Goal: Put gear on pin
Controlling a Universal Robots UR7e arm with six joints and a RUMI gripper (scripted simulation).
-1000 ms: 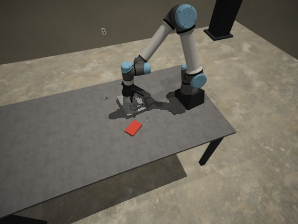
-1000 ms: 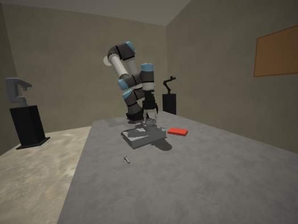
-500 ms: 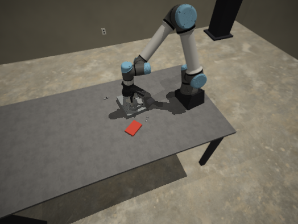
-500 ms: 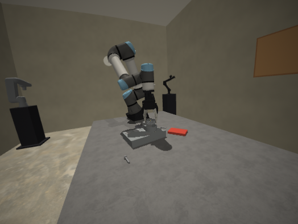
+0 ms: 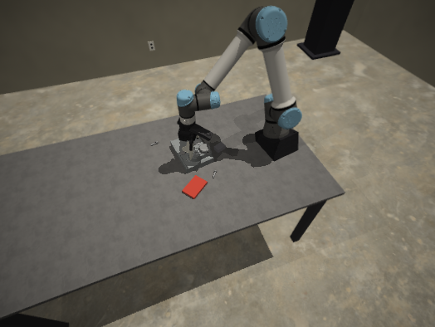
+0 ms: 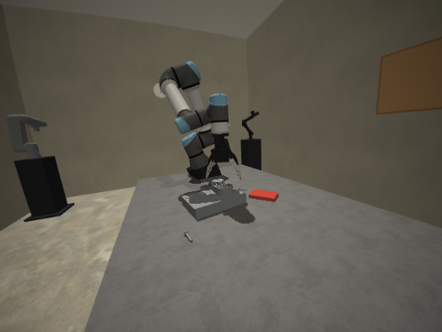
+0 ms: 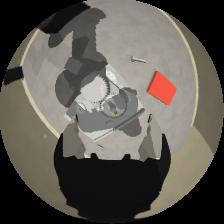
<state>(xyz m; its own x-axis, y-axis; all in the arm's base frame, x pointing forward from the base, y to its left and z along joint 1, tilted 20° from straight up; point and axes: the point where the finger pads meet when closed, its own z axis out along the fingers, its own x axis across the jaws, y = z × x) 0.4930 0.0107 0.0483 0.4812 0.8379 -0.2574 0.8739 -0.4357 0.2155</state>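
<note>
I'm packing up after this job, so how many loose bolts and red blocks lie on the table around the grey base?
Bolts: 2
Red blocks: 1
Total: 3
</note>
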